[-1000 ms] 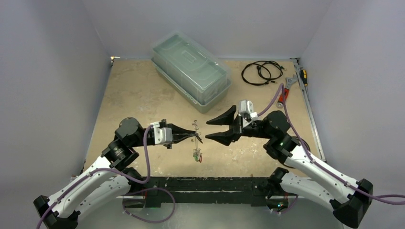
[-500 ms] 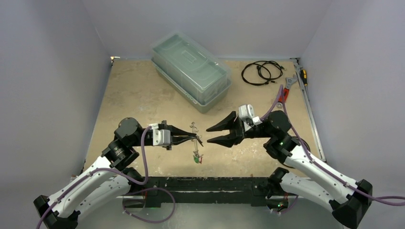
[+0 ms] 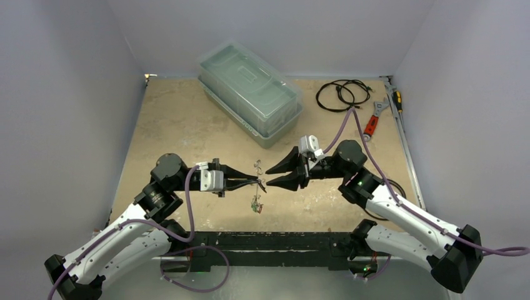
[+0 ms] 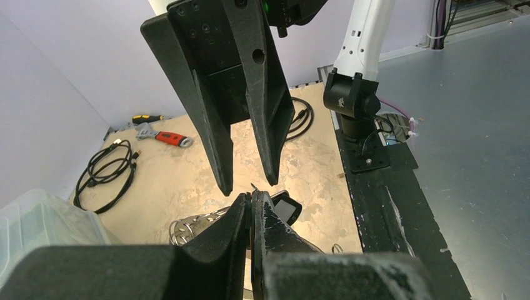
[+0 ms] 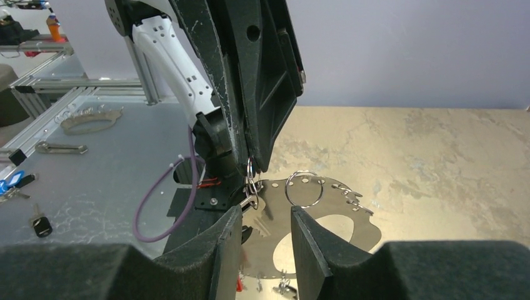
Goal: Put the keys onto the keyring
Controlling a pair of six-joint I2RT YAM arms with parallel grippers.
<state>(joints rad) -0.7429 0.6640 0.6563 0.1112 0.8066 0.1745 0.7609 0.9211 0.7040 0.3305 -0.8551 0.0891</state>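
Jaws of the left gripper (image 3: 258,182) are pressed together on the edge of the keyring (image 3: 256,167), holding it in the air above the near middle of the table. The right gripper (image 3: 267,178) faces it from the right, jaws apart, tips just beside the plate. The keys (image 3: 257,205) dangle below.

Only the right wrist view shows the plate's flat face, its rim holes and a split ring (image 5: 304,187) on the rim. The left wrist view shows a black key head (image 4: 286,207) past the closed fingers.

The tabletop (image 3: 181,125) is mottled beige and the walls (image 3: 262,31) pale lilac. At the far side sit a clear plastic box (image 3: 250,94), a coiled black cable (image 3: 340,95) and, far right, a red-handled wrench (image 3: 370,125).
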